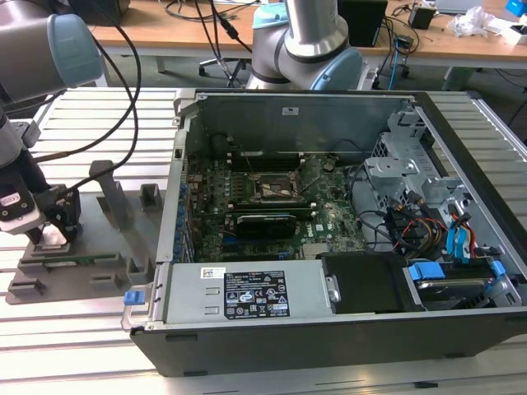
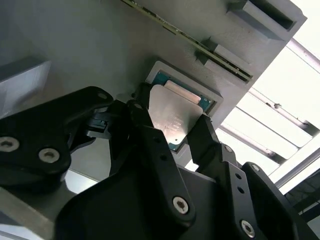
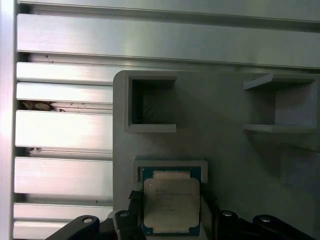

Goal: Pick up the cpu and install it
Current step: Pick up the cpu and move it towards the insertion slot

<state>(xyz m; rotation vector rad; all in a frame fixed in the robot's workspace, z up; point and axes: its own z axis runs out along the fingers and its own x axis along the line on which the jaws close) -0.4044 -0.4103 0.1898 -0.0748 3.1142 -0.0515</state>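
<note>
The cpu [image 3: 171,202], a flat square chip with a silver metal top and a thin green rim, lies in a shallow square pocket of the grey fixture tray [image 1: 103,247] at the exterior view's left. My gripper [image 1: 53,236] is down on that pocket. In both wrist views its black fingers [image 3: 134,206] press against two opposite edges of the cpu [image 2: 175,117], shut on it. The chip still rests in the pocket. The motherboard's black-framed socket [image 1: 276,188] stands open inside the computer case, well off to the exterior view's right.
The open computer case [image 1: 329,329] takes up the middle and right, with high metal walls, drive cages and cables. On the tray are raised grey posts [image 1: 111,193], empty pockets [image 3: 152,105] and a long memory stick [image 2: 200,47]. A second arm's base [image 1: 309,41] stands behind the case.
</note>
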